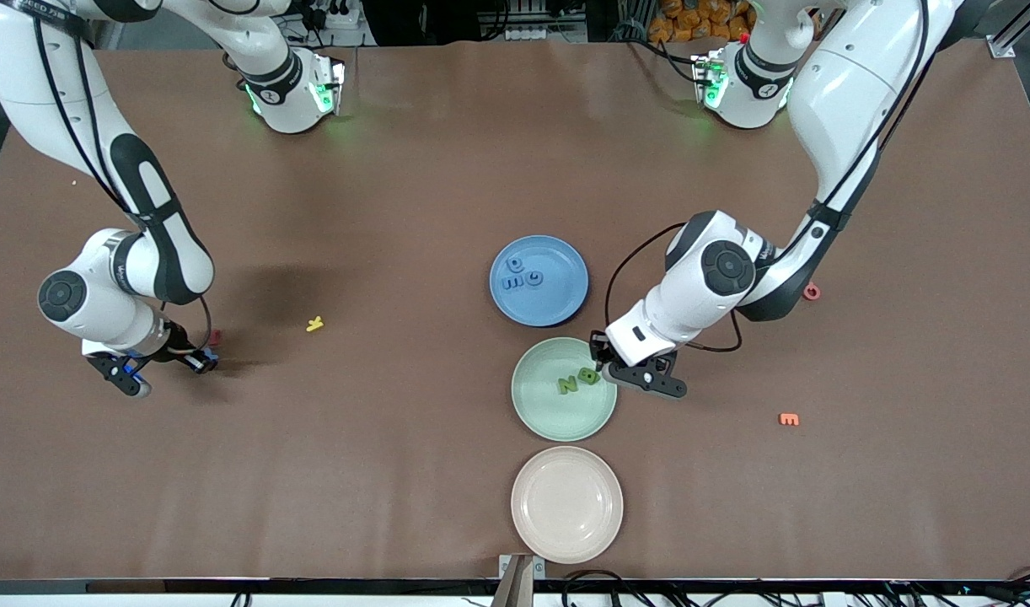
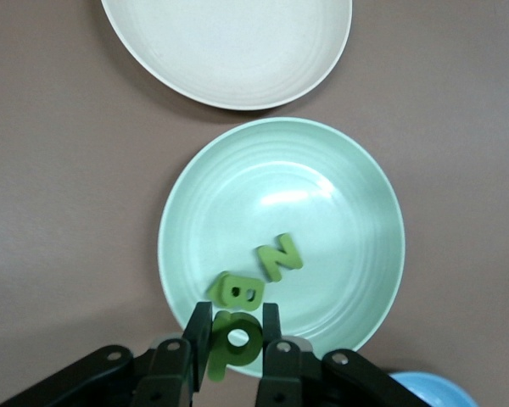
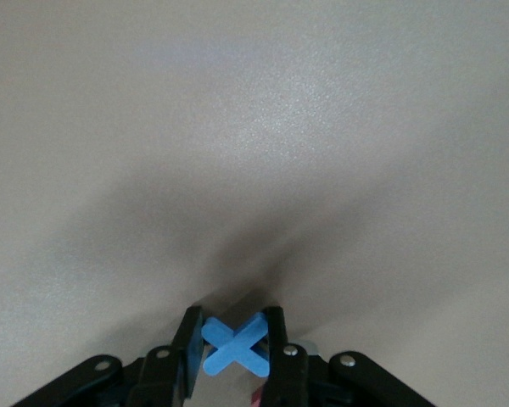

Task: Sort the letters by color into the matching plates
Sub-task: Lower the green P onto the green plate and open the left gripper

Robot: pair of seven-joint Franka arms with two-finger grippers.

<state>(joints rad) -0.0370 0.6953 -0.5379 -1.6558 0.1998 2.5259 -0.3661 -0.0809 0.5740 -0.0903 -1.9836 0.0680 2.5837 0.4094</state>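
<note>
My left gripper (image 1: 603, 364) hangs over the rim of the pale green plate (image 1: 549, 421), shut on a green letter P (image 2: 233, 339). A green B (image 2: 237, 291) and a green N (image 2: 279, 256) lie in that plate (image 2: 339, 212). Farther from the front camera, the blue plate (image 1: 557, 295) holds blue letters (image 1: 522, 274). The beige plate (image 1: 566, 504) lies nearest the camera, with nothing in it. My right gripper (image 1: 131, 371) is low over the table at the right arm's end, shut on a blue letter X (image 3: 236, 345).
A yellow letter (image 1: 314, 324) lies on the brown table between the right gripper and the plates. A small red piece (image 1: 214, 337) sits beside the right hand. A red ring letter (image 1: 811, 292) and an orange E (image 1: 789, 419) lie toward the left arm's end.
</note>
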